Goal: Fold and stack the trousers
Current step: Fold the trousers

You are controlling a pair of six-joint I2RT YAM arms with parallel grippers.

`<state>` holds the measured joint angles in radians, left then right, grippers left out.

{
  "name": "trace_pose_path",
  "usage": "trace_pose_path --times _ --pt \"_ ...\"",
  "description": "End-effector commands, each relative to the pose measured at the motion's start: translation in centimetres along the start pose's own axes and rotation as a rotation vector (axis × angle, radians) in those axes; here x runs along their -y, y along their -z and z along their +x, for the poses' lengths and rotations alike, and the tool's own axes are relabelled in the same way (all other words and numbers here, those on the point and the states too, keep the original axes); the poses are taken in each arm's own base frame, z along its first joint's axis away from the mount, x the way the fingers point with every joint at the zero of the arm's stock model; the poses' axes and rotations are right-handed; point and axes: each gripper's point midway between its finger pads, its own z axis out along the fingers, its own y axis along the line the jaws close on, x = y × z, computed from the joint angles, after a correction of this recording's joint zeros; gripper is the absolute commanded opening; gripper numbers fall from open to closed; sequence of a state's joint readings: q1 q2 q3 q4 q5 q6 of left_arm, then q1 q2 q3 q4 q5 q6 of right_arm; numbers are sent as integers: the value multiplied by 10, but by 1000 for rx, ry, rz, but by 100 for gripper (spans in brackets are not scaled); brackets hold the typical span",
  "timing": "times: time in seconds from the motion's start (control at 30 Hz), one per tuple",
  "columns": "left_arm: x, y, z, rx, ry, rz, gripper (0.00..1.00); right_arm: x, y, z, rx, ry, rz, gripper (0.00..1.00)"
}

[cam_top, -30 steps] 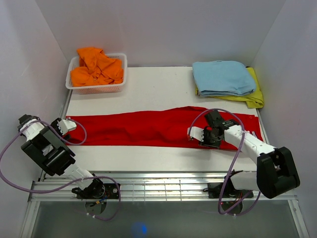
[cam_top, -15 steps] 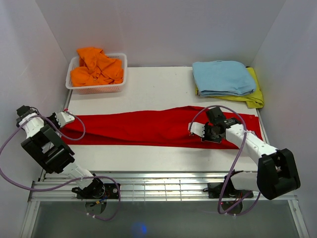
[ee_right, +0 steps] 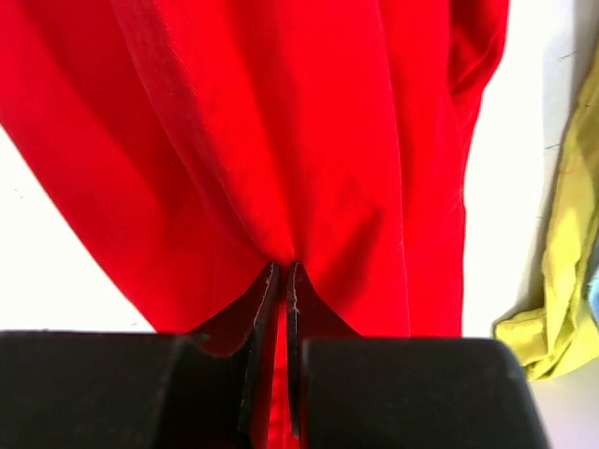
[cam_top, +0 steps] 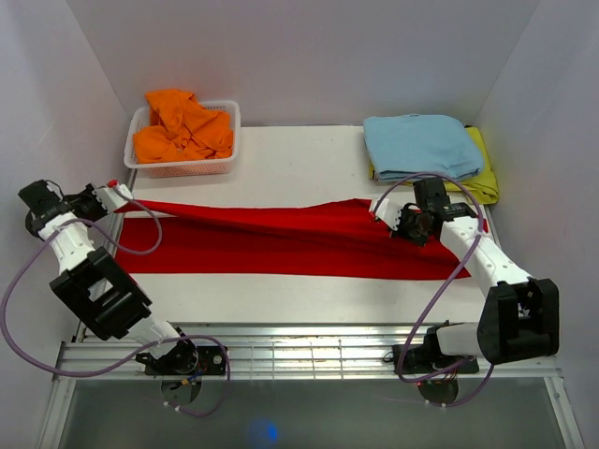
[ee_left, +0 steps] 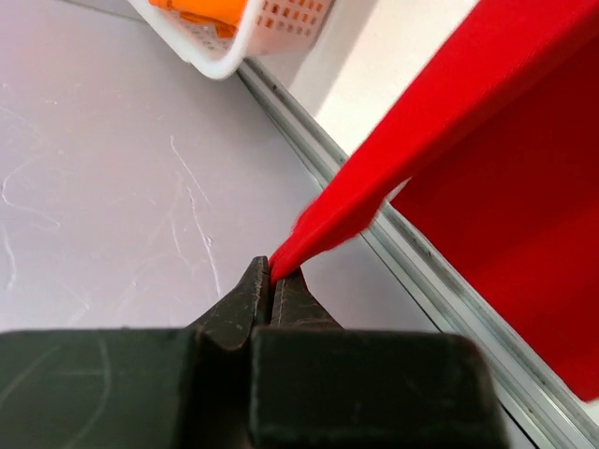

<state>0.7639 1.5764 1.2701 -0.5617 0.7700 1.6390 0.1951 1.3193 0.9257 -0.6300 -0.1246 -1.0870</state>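
The red trousers (cam_top: 281, 241) stretch across the white table from left to right. My left gripper (cam_top: 114, 194) is shut on the trousers' left end (ee_left: 323, 220), lifted off the table beside the left rail. Over at the right, my right gripper (cam_top: 404, 224) is shut on a pinch of the red trousers (ee_right: 281, 168) near their right end, and the cloth hangs down from the pinch. The near edge of the trousers lies flat on the table while the held edge rises in a taut fold between the two grippers.
A white basket (cam_top: 181, 167) with an orange garment (cam_top: 182, 123) stands at the back left. A folded light blue garment (cam_top: 421, 145) lies on a yellow one (cam_top: 479, 182) at the back right. White walls close in left and right. A metal rail (ee_left: 449, 299) edges the table.
Both grippers closed on the trousers and rose, drawing the held edge up and toward the back. The left gripper moved left and back; the right gripper moved right and back.
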Motion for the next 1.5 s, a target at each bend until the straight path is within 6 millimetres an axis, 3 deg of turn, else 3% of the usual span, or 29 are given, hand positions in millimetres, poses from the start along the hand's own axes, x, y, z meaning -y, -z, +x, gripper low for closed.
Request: trace_pose_path --times 0.0,0.07,0.1,0.2,0.23,0.3,0.37,0.4,0.43,0.5,0.53,0.57,0.6,0.63,0.7,0.77,0.83,0.9,1.0,1.07,1.2,1.3,1.37,1.47 --pt "-2 20 4 -40 -146 -97 0 -9 0 9 -19 6 -44 8" --pt "26 17 22 -100 -142 -38 0 -24 -7 17 -35 12 -92 8" --pt "56 14 34 -118 -118 16 0 -29 -9 20 -42 14 -111 8" --pt "99 16 61 -183 -96 104 0 -49 -16 35 -77 24 -156 8" --pt "128 14 81 -254 -58 180 0 -53 -17 38 -82 30 -164 8" --pt "148 16 99 -306 -4 229 22 -63 -21 42 -87 27 -189 8" --pt "163 17 108 -322 64 276 36 -71 -21 44 -91 25 -226 8" --pt "166 20 110 -316 89 292 51 -76 -20 45 -95 22 -247 8" --pt "179 26 103 -294 140 345 62 -78 -18 43 -87 23 -263 18" --pt "164 32 96 -253 157 343 85 -85 -11 42 -85 26 -300 38" --pt "171 38 85 -224 206 385 89 -80 -7 35 -62 26 -289 59" --pt "165 41 76 -191 226 379 90 -74 0 28 -38 20 -259 70" --pt "144 48 69 -178 209 353 91 -72 7 23 -22 12 -254 73" --pt "148 55 54 -144 256 391 92 -67 12 13 15 -3 -240 74" --pt "121 62 33 -79 273 348 92 -44 31 -8 76 -45 -164 74" --pt "119 69 7 -18 325 358 94 -23 47 -27 151 -93 -119 73" --pt "117 61 -20 27 382 357 94 -11 54 -35 196 -178 -102 68" --pt "126 45 -45 48 396 394 93 -3 51 -40 214 -234 -124 63" --pt "147 16 -68 32 502 410 90 -4 33 -38 191 -303 -183 46" --pt "164 1 -70 6 605 421 87 -2 16 -29 152 -342 -194 41" --pt "189 -15 -67 -42 723 485 81 -16 -8 0 39 -324 -210 31" --pt "195 -16 -62 -60 725 514 79 -45 -20 24 -22 -309 -252 26" --pt "190 -15 -74 -9 706 521 80 -75 -24 34 -45 -318 -320 23" --pt "188 -12 -110 72 665 569 81 -112 -26 39 -62 -305 -394 22"
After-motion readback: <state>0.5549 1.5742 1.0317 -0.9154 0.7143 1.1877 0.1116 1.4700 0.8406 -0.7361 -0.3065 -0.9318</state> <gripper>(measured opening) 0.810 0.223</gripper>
